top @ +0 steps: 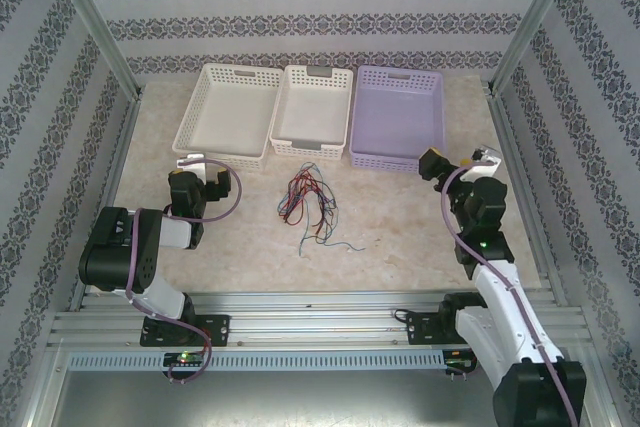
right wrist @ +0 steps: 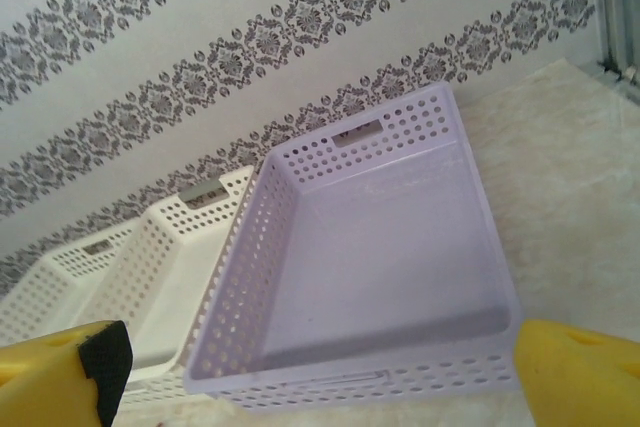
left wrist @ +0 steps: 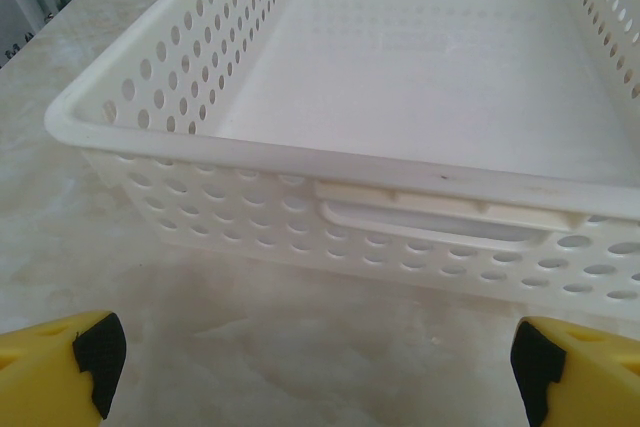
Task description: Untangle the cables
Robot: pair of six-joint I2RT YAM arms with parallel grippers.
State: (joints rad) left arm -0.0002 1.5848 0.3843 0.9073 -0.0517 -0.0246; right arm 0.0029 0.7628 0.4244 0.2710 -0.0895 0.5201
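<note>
The cables lie in a loose tangle of red, teal and dark strands on the tabletop, just in front of the middle basket. My left gripper sits to their left, near the cream basket, and stands open; its yellow fingers frame bare table and the basket's front wall. My right gripper hovers to the right of the cables at the lilac basket's front corner, open, with yellow fingertips wide apart over the lilac basket.
Three empty perforated baskets line the back: cream on the left, white in the middle, lilac on the right. Metal frame posts and patterned walls enclose the table. Lilac hoses run along both arms.
</note>
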